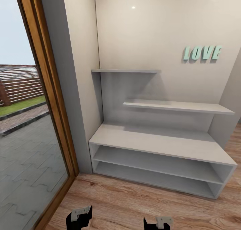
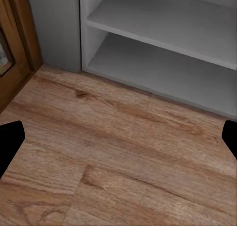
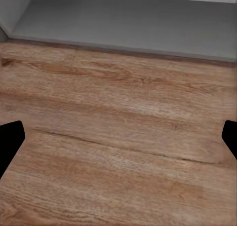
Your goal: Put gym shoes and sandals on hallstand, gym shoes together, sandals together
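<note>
Above grainy wood floor (image 1: pixel 134 203), both grippers' fingers (image 2: pixel 10 142) spread before the flat-shelved hallstand (image 1: pixel 160 143).

In my head view, the bottom edge cuts off my left gripper (image 1: pixel 79 217) at about 7 o'clock and my right gripper (image 1: pixel 158 222) at about 5 o'clock, so I cannot tell from there how the jaws stand. The hallstand (image 1: pixel 160 141) loses its back panel's top at 12 o'clock. In my wrist views only black fingertips (image 2: pixel 10 139) and (image 3: pixel 10 137) poke in at the sides.
</note>
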